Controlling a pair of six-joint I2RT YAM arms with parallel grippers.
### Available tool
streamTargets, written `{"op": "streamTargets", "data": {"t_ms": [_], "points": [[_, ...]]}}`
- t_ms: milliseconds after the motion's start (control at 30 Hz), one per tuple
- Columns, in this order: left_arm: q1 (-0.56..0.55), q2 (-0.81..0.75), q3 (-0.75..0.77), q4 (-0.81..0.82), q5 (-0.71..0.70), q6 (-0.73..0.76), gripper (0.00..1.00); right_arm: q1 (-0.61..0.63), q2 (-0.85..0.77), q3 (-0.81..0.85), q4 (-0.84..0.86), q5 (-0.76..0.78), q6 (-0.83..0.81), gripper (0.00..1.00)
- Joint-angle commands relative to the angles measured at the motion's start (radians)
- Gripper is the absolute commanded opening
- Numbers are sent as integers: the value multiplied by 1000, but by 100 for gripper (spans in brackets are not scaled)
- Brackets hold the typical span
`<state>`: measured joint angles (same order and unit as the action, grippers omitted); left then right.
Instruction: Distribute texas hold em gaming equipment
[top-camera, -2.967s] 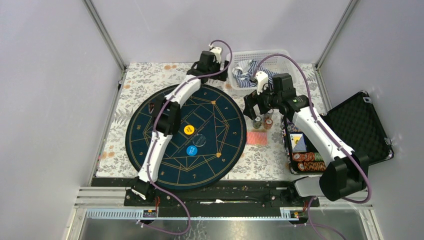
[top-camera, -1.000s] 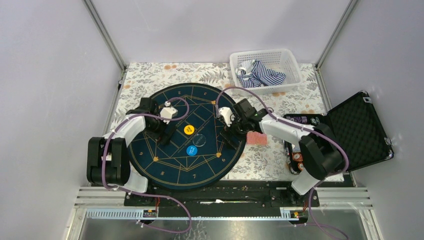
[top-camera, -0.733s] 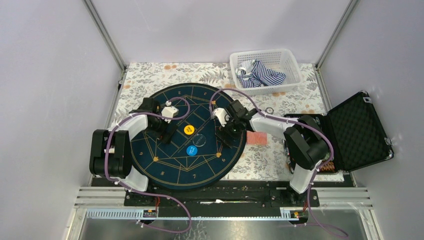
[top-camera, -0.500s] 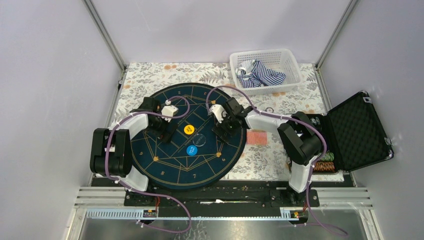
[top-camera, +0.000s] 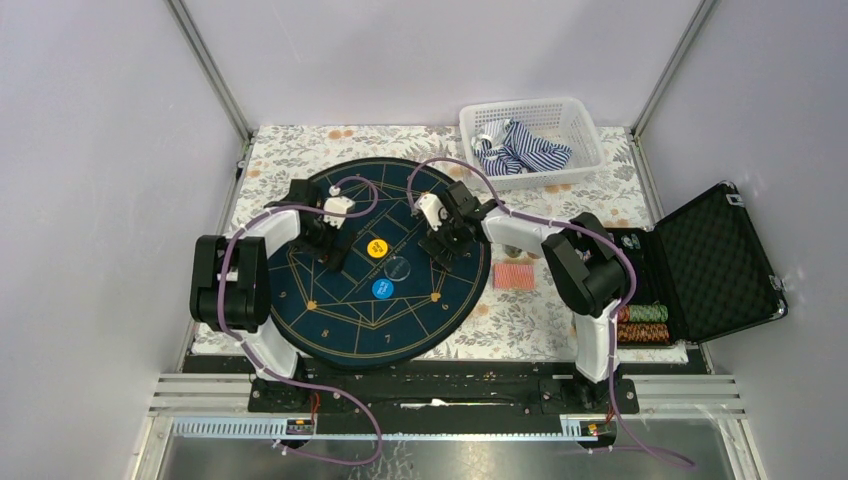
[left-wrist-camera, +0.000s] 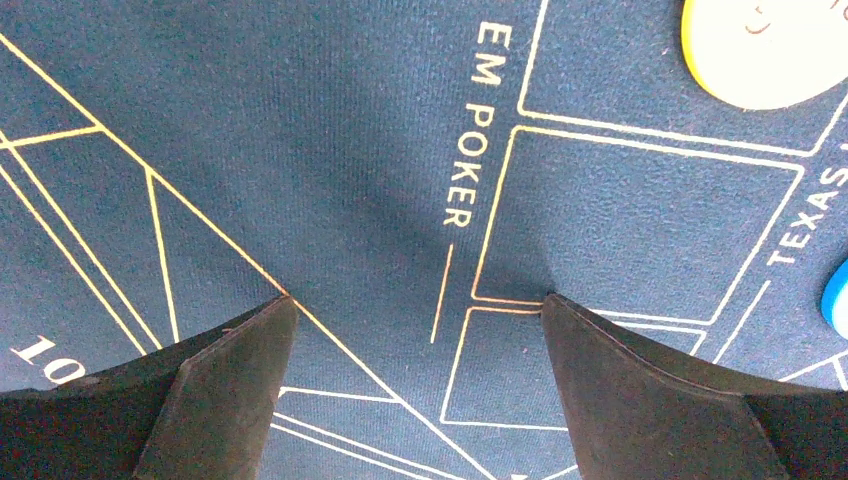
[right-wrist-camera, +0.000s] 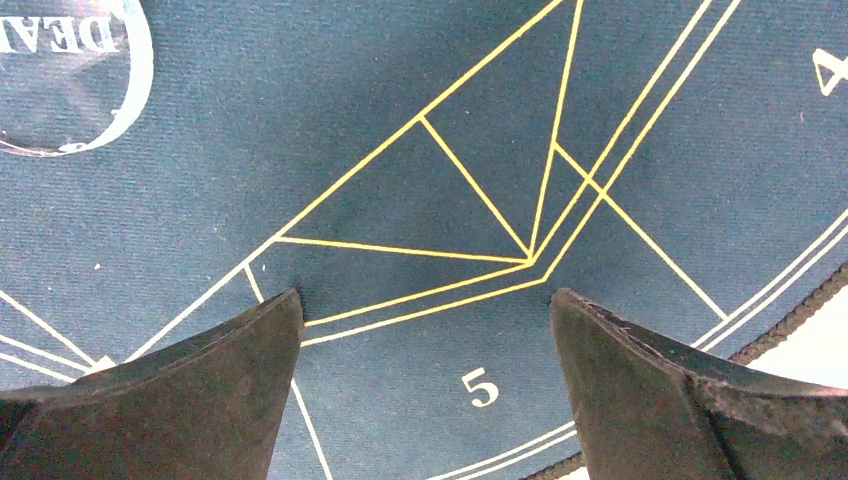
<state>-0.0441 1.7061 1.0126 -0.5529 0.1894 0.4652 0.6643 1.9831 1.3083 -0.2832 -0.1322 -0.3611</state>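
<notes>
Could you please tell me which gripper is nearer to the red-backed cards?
Right. The right gripper is over the right side of the mat, close to the cards; the left gripper is over its left side, beyond the orange disc.

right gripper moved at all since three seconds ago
Yes. The right gripper swung left, from in front of the white basket, off the right edge of the round mat, to over the mat, now left of the red cards.
</notes>
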Motion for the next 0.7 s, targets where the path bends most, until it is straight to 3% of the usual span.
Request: {"op": "streamTargets", "data": {"t_ms": [0, 367, 533, 667], "points": [[8, 74, 21, 189, 34, -13, 98, -31, 41, 52, -4, 51, -35, 100], [8, -205, 166, -75, 216, -41, 99, -61, -323, 106, -182, -171, 24, 100], [-4, -272, 215, -152, 261, -32, 99, -152, -483, 3, -219, -272, 36, 100], [-105, -296, 205, -159, 219, -21, 99, -215, -601, -134, -215, -320, 34, 100]]}}
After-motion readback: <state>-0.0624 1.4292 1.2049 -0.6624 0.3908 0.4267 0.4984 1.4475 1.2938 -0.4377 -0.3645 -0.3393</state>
